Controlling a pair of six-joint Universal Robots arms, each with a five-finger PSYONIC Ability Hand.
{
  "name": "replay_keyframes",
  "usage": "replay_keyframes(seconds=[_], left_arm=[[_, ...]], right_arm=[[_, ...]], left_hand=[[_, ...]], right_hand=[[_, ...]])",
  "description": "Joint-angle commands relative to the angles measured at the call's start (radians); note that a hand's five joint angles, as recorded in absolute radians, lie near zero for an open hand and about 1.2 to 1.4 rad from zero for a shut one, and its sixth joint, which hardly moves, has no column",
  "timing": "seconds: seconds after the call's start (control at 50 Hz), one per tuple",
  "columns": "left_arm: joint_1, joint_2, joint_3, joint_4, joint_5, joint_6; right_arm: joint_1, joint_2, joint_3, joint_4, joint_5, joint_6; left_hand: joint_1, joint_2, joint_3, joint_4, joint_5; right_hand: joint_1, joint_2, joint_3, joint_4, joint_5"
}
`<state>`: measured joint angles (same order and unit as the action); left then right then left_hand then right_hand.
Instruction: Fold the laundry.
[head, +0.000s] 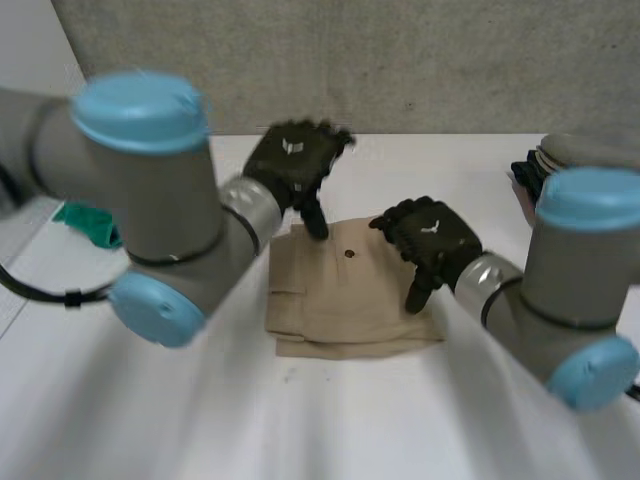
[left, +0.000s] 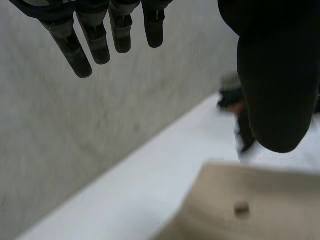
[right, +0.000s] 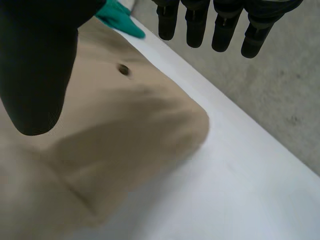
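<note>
Your left hand (head: 295, 165): fingers (left: 75, 55) straight and spread, thumb (left: 275, 100) well apart from them, nothing held. It hangs over the far left corner of the folded beige garment (head: 345, 295). The thumb tip does not touch the cloth.

Your right hand (head: 430, 240): fingers (right: 197, 25) straight and side by side, thumb (right: 35, 75) set wide of them, nothing between. It sits over the garment's right edge, with one digit pointing down at the cloth there. Contact not clear.

Garment: lies flat on the white table (head: 300, 420) between your two hands, folded to a rough rectangle. Layers show along the near edge, and there is a flap on the left side. A small dark button (head: 349, 253) faces up near the far edge.

Further out: a green cloth (head: 88, 222) lies on the table at the left, beside your left arm (head: 150, 200), well apart from the garment. A dark heap of clothes (head: 530, 175) sits at the table's far right, near your right arm (head: 580, 280). A grey wall (head: 400, 60) runs behind the table
</note>
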<state>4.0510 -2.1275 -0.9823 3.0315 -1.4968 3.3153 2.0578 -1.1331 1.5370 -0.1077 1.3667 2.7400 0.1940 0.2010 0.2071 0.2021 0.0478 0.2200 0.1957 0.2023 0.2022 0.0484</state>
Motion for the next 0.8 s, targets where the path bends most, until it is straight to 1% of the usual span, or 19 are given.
replay_keyframes(seconds=[0.02, 0.06, 0.08, 0.1, 0.2, 0.32, 0.36, 0.52, 0.62, 0.66, 0.7, 0.76, 0.78, 0.8], left_arm=[[0.046, 0.051, 0.042, -0.071, 0.292, -0.005], [0.049, 0.049, 0.050, -0.102, 0.340, -0.007], [0.049, 0.047, 0.054, -0.123, 0.371, -0.008], [0.049, 0.046, 0.054, -0.132, 0.378, -0.007], [0.042, 0.040, 0.037, -0.137, 0.376, -0.005], [0.040, 0.025, 0.027, -0.135, 0.374, -0.005], [0.040, 0.021, 0.028, -0.135, 0.368, -0.003], [0.040, 0.023, 0.024, -0.108, 0.333, -0.003], [0.043, 0.024, 0.011, -0.108, 0.333, -0.003], [0.043, 0.028, 0.005, -0.106, 0.333, -0.003], [0.042, 0.028, 0.004, -0.106, 0.333, -0.003], [0.042, 0.028, 0.004, -0.106, 0.333, -0.003], [0.043, 0.028, 0.004, -0.106, 0.333, -0.003], [0.043, 0.028, 0.004, -0.106, 0.333, -0.003]], right_arm=[[0.108, -0.030, 0.257, -0.260, 0.044, -0.005], [0.123, -0.008, 0.282, -0.303, 0.051, -0.006], [0.133, 0.027, 0.291, -0.335, 0.057, -0.010], [0.134, 0.044, 0.292, -0.346, 0.058, -0.011], [0.136, 0.122, 0.281, -0.423, 0.066, -0.037], [0.130, 0.176, 0.258, -0.627, 0.110, -0.060], [0.130, 0.179, 0.247, -0.658, 0.124, -0.062], [0.130, 0.254, 0.138, -0.667, 0.140, -0.060], [0.128, 0.259, 0.111, -0.658, 0.144, -0.056], [0.127, 0.257, 0.097, -0.656, 0.146, -0.051], [0.127, 0.260, 0.081, -0.649, 0.146, -0.049], [0.120, 0.277, 0.031, -0.595, 0.141, -0.043], [0.119, 0.286, 0.014, -0.571, 0.137, -0.042], [0.113, 0.300, -0.024, -0.520, 0.135, -0.034]], left_hand=[[0.052, 0.045, 0.039, 0.044, 0.023], [0.052, 0.045, 0.039, 0.044, 0.023], [0.055, 0.048, 0.042, 0.047, 0.026], [0.058, 0.051, 0.045, 0.050, 0.029], [0.052, 0.045, 0.039, 0.044, 0.024], [0.046, 0.039, 0.033, 0.038, 0.018], [0.046, 0.039, 0.033, 0.038, 0.018], [0.046, 0.039, 0.033, 0.038, 0.018], [0.046, 0.039, 0.033, 0.038, 0.018], [0.046, 0.039, 0.033, 0.038, 0.018], [0.046, 0.039, 0.033, 0.038, 0.018], [0.046, 0.039, 0.033, 0.038, 0.018], [0.046, 0.039, 0.033, 0.038, 0.018], [0.046, 0.039, 0.033, 0.038, 0.018]], right_hand=[[-0.046, -0.021, -0.028, -0.028, -0.048], [-0.046, -0.021, -0.028, -0.028, -0.048], [-0.046, -0.021, -0.028, -0.028, -0.048], [-0.046, -0.021, -0.028, -0.028, -0.048], [-0.046, -0.021, -0.028, -0.028, -0.048], [-0.046, -0.021, -0.028, -0.028, -0.048], [-0.046, -0.021, -0.028, -0.028, -0.048], [-0.046, -0.021, -0.028, -0.028, -0.048], [-0.046, -0.021, -0.028, -0.028, -0.048], [-0.006, 0.018, 0.012, 0.012, -0.009], [0.067, 0.091, 0.085, 0.085, 0.064], [0.489, 0.513, 0.506, 0.506, 0.486], [0.726, 0.750, 0.743, 0.744, 0.723], [1.172, 1.196, 1.189, 1.190, 1.169]])
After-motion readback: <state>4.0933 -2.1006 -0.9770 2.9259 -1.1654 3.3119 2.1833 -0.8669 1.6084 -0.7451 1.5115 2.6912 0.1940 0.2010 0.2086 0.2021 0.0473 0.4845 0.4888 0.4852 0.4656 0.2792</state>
